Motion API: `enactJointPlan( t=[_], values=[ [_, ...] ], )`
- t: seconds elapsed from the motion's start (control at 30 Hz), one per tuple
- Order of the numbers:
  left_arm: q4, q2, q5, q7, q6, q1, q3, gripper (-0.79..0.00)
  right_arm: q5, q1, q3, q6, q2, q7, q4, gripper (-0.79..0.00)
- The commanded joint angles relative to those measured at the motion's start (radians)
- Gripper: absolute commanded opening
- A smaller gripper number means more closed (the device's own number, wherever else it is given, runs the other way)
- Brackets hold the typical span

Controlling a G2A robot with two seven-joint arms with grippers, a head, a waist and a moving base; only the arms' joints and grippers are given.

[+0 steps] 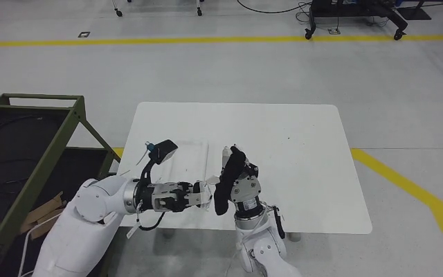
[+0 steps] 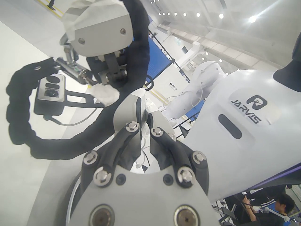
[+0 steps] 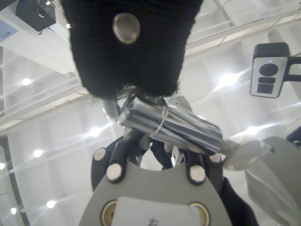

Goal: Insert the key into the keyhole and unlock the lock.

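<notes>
From the top view I have both arms bunched together over the near edge of the white rectangular table [image 1: 304, 138], tips almost meeting.

My right claw [image 3: 157, 142] is nearly shut behind the ribbed silver metal lock cylinder [image 3: 178, 125], which lies crosswise over its fingers and tilted. A thin wire ring circles the cylinder about midway along. The lock's thick black fabric-sleeved cable loop [image 2: 21, 118] leaves one end of the cylinder, swings out in a wide curve and comes back behind the right claw. In the right wrist view that same sleeve hangs close over the camera, with a round metal stud showing on it.

My left claw [image 2: 105, 95] has its white-taped fingertips pressed together just beside the free end of the cylinder. They are shut beside the small metal key [image 3: 229, 146]. Its head is in the open, wrapped in something whitish, and only a short tapered stub of blade shows between the head and the cylinder's end face. The blade meets that end face in line with the cylinder, so the key sits at the keyhole. I cannot tell how far in it goes, nor whether it is turned.

The lock is held up off the table, with the key end pointing toward the left claw.
</notes>
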Motion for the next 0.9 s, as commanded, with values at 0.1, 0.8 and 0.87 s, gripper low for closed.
enactJointPlan(
  t=[0.1,0.8,0.87],
  values=[
    [0.027,0.030,0.069,0.076,-0.075,-0.018,0.046,-0.785,0.015,-0.005,-0.002,0.011,-0.003,-0.015,-0.006,-0.785],
    [0.122,0.103,-0.057,0.089,-0.088,-0.109,0.165,-0.785,-0.018,-0.058,0.006,0.099,-0.001,-0.008,-0.030,-0.785],
    [0.127,0.104,-0.071,0.081,-0.080,-0.114,0.170,-0.785,-0.017,-0.063,0.009,0.110,0.000,-0.008,-0.033,-0.785]
  ],
)
